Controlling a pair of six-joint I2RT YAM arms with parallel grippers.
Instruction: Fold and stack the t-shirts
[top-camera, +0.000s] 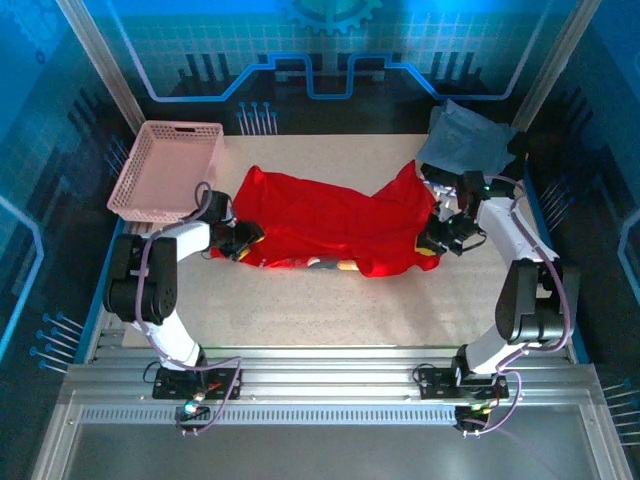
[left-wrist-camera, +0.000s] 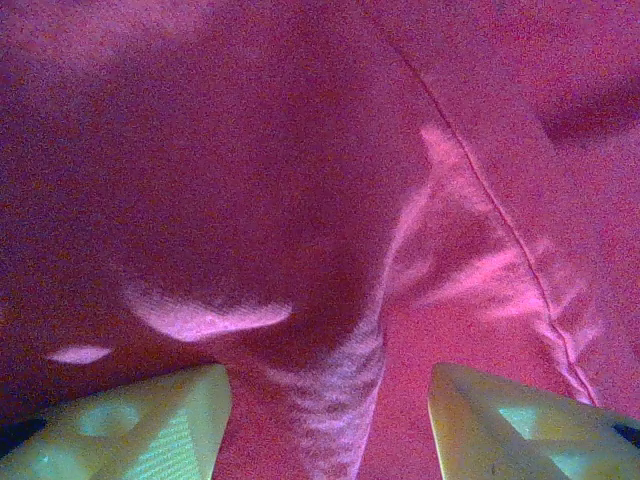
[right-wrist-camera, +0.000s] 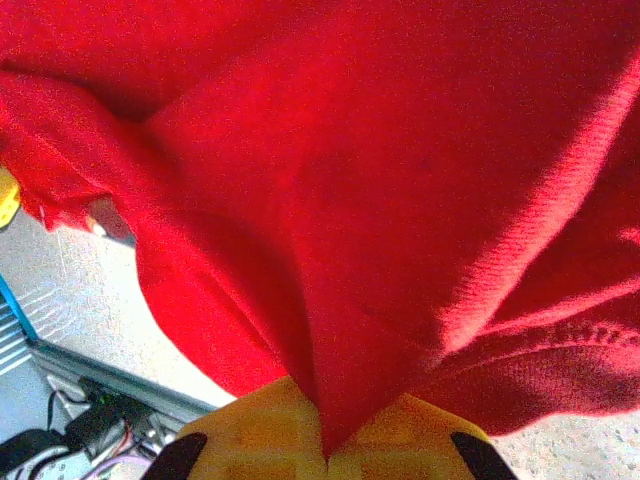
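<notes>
Red t-shirt (top-camera: 330, 225), one, between left hand (top-camera: 240, 240) and right hand (top-camera: 437, 237); one grey-blue shirt (top-camera: 468, 140).

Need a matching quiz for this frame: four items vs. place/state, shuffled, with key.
Items:
1. red t-shirt
2. pink mesh basket
3. grey-blue shirt
4. right gripper

Place or state:
A. bunched in the far-right corner
B. shut, with red cloth pinched between its fingers
C. spread across the centre, between the two arms
D. far-left corner, nothing in it

Pairs: 1-C, 2-D, 3-A, 4-B
</notes>
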